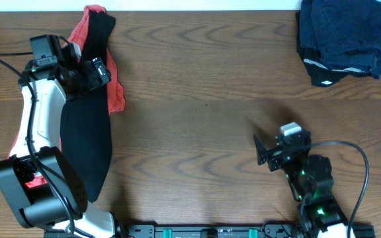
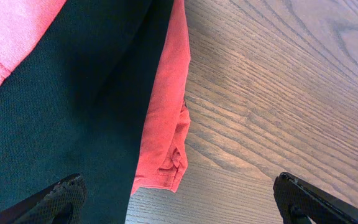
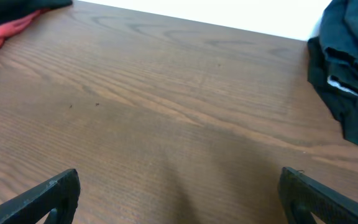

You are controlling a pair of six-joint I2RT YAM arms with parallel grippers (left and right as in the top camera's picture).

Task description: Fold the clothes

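A long black garment (image 1: 88,139) lies down the left side of the table, over a coral-red one (image 1: 116,89). My left gripper (image 1: 100,71) hangs open just above them. In the left wrist view one finger is over the black cloth (image 2: 73,93) and the other over bare wood, with the coral-red edge (image 2: 166,124) between them; the left gripper (image 2: 179,202) holds nothing. A pile of dark navy clothes (image 1: 346,36) with pale-grey trim sits at the far right corner. My right gripper (image 1: 264,151) is open above bare wood at the near right, and in its wrist view the right gripper (image 3: 179,196) is empty.
The wooden table (image 1: 204,99) stretches between the two heaps. In the right wrist view the dark pile (image 3: 347,68) is far right and a bit of red cloth (image 3: 2,34) far left. A black rail (image 1: 204,231) runs along the near edge.
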